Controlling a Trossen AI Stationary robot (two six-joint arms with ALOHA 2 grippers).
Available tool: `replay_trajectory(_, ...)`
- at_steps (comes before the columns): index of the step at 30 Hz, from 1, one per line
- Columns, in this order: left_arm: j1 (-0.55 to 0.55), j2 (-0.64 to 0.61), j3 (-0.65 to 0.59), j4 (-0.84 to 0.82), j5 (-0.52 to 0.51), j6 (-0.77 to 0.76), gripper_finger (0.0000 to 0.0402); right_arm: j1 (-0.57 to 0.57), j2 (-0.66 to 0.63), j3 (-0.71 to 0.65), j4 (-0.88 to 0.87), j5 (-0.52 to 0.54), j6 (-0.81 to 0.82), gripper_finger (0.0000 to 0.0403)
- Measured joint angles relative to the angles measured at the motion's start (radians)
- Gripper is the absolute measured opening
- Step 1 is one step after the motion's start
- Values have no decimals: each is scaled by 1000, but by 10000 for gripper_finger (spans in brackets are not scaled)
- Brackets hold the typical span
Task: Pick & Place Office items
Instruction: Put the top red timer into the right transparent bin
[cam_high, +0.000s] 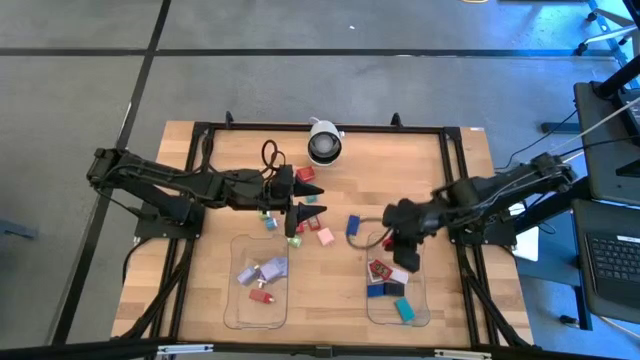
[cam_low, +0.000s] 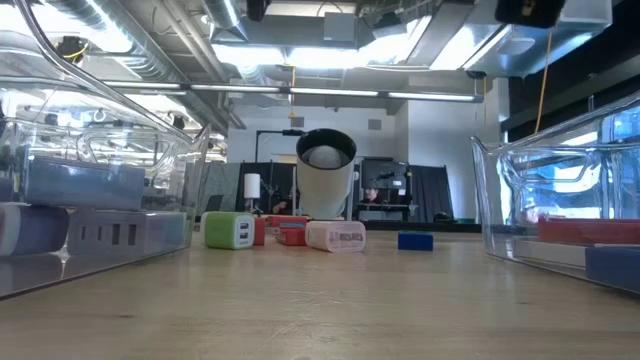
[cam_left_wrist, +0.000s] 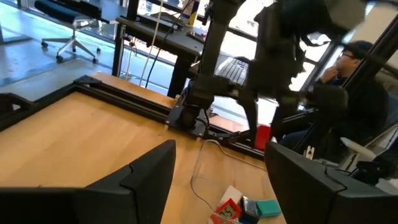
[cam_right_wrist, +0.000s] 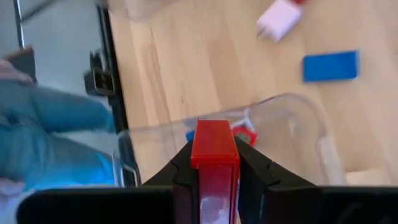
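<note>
Fingers of the right hand (cam_right_wrist: 214, 177) are closed on a red block (cam_right_wrist: 214, 149), held above the right clear tray (cam_high: 420, 305), where red, blue and teal items (cam_high: 388, 285) already lie. A blue block (cam_right_wrist: 330, 66) and a pink one (cam_right_wrist: 279, 18) lie on the tabletop (cam_high: 215, 205) near this tray. The left hand (cam_high: 297, 215) is open and empty over the scattered items (cam_high: 310, 220) at the middle.

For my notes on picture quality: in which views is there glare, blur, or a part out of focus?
Low view: ceiling lights glare on the walls of the clear tray and blur what lies inside. Left wrist view: the far right arm and the person are motion-blurred, and bright windows wash out the background. Right wrist view: the background behind the red block in the right gripper is soft. High view: even light, no glare.
</note>
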Motion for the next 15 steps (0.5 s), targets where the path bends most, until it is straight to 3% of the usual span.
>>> replay_trajectory(6, 4, 0, 0, 0, 1, 9, 240, 30, 69, -17, -7, -17, -13, 67)
replay_trajectory(11, 3, 0, 0, -34, 2, 9, 241, 50, 72, -177, 75, -65, 58, 68)
replay_trajectory(15, 3, 0, 0, -60, 2, -5, 240, 58, 72, -299, 244, -114, 152, 67)
